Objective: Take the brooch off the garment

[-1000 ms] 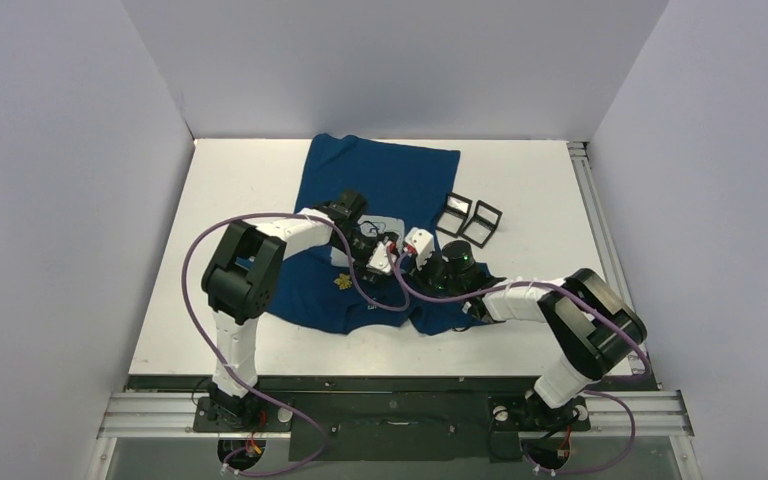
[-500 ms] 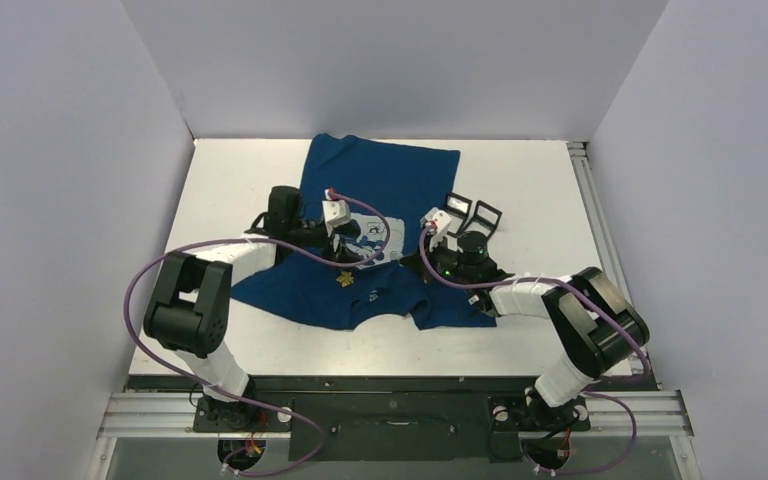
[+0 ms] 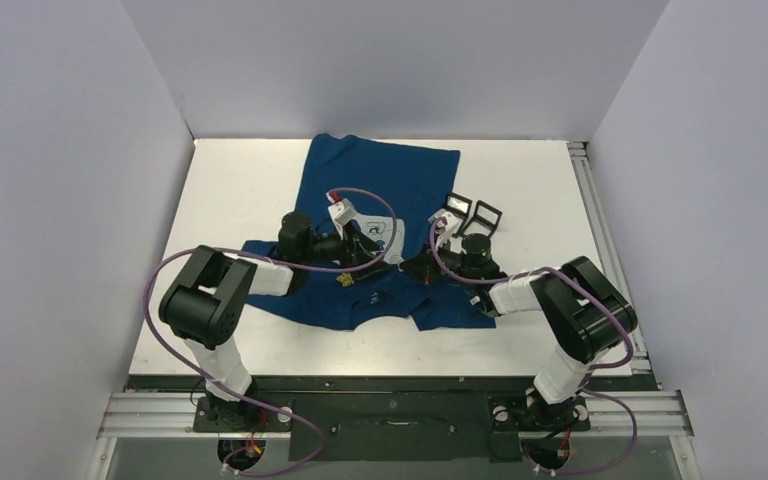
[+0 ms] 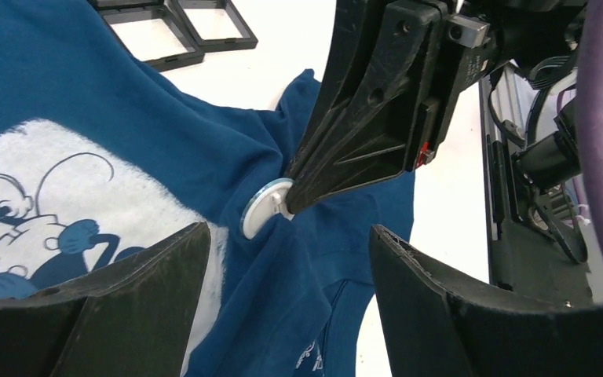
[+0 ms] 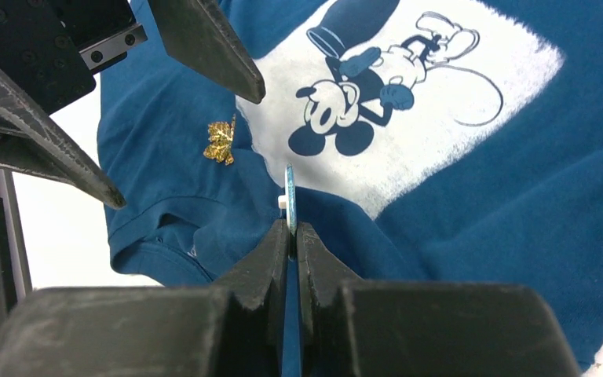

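The dark blue T-shirt [image 3: 390, 175] lies flat with its pale mouse print [image 5: 408, 94] on the chest. A small gold brooch [image 5: 220, 143] sits on the fabric beside the print, near the collar; it also shows in the top view [image 3: 343, 279]. My right gripper [image 5: 291, 229] is shut on a thin round white disc [image 5: 290, 192] that stands on edge at a raised fold of the shirt. The left wrist view shows the disc [image 4: 263, 210] at the right gripper's tips. My left gripper [image 4: 289, 236] is open, low over the shirt, facing the disc, touching nothing.
Two small black-framed cases [image 3: 472, 215] lie on the white table right of the shirt, also in the left wrist view [image 4: 165, 35]. The arms meet over the shirt's chest. Grey walls enclose the table; a metal rail [image 3: 590, 190] runs along its right edge.
The left gripper has swung down and right toward the print's near corner. The right gripper has stayed at the shirt fold with the disc.
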Controlling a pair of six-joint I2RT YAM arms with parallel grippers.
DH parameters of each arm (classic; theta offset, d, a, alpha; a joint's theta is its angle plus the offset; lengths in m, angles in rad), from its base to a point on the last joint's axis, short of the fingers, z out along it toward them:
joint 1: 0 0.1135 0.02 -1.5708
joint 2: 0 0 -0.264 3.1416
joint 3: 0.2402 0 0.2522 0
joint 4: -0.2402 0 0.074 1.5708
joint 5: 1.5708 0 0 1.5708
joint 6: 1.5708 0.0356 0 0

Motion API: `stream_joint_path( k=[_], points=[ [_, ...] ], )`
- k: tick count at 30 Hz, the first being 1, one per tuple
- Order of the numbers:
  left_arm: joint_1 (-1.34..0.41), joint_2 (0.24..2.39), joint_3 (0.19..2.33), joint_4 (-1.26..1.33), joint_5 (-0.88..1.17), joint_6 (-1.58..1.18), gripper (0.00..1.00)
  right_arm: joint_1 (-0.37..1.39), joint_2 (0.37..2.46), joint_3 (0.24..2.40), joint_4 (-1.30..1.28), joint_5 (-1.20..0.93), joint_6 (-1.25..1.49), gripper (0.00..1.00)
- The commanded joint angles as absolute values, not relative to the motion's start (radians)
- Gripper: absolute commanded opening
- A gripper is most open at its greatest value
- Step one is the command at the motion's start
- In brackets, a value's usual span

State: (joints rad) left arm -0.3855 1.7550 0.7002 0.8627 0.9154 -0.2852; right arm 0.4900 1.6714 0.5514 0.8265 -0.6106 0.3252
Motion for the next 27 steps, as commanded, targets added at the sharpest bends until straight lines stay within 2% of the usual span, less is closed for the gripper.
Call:
stream_joint_path(
  k=[1, 7, 16, 27],
  points=[
    [-0.403, 1.833, 0.711, 1.1, 0.884, -0.435, 0.7, 0.469, 1.695, 0.541, 0.943, -0.669, 0.375, 0.0],
    [-0.41, 1.922, 0.724, 1.227, 0.892, -0.518, 0.66, 0.455, 1.709, 0.536, 0.965, -0.7, 0.399, 0.0],
    [-0.428, 1.972, 0.745, 1.226, 0.872, -0.541, 0.65, 0.445, 1.722, 0.533, 0.991, -0.711, 0.427, 0.0],
    [-0.445, 1.994, 0.763, 1.211, 0.862, -0.532, 0.54, 0.445, 1.717, 0.529, 1.005, -0.716, 0.445, 0.0]
  ],
)
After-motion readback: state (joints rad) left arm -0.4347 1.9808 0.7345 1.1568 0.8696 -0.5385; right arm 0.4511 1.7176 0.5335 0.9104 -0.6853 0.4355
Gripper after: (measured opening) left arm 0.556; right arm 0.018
